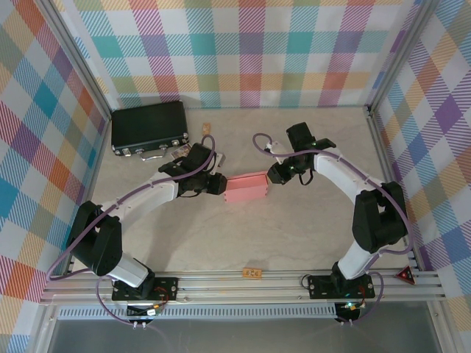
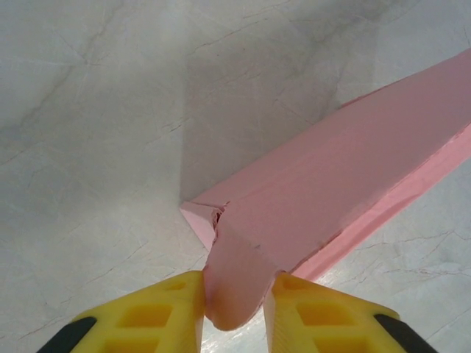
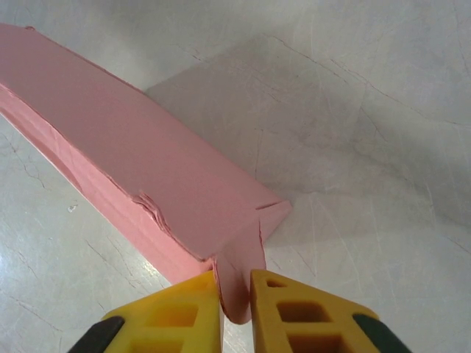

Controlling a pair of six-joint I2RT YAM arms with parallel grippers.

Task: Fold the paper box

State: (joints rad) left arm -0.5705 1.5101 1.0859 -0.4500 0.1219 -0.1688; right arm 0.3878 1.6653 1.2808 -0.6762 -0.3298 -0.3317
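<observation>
Mid-table, you have the salmon-pink paper box (image 1: 246, 189) held above the pale marbled table (image 1: 294, 243), with both arms reaching in toward it from either side. It is roughly over the centre of the surface, long side running left to right, well apart from the black case (image 1: 149, 126) in the far left corner.

At the box's left end, your left gripper (image 2: 234, 294) is part open around a curved pink flap, its yellow fingers (image 2: 158, 312) on both sides of the card. At the right end, your right gripper (image 3: 235, 290) pinches a narrow end flap tight between its fingers, almost no gap showing around the card.

Seen from the wrists, the box's body is a closed, shallow rectangular form held above the table, with slight creasing and a ragged edge at each held corner.
</observation>
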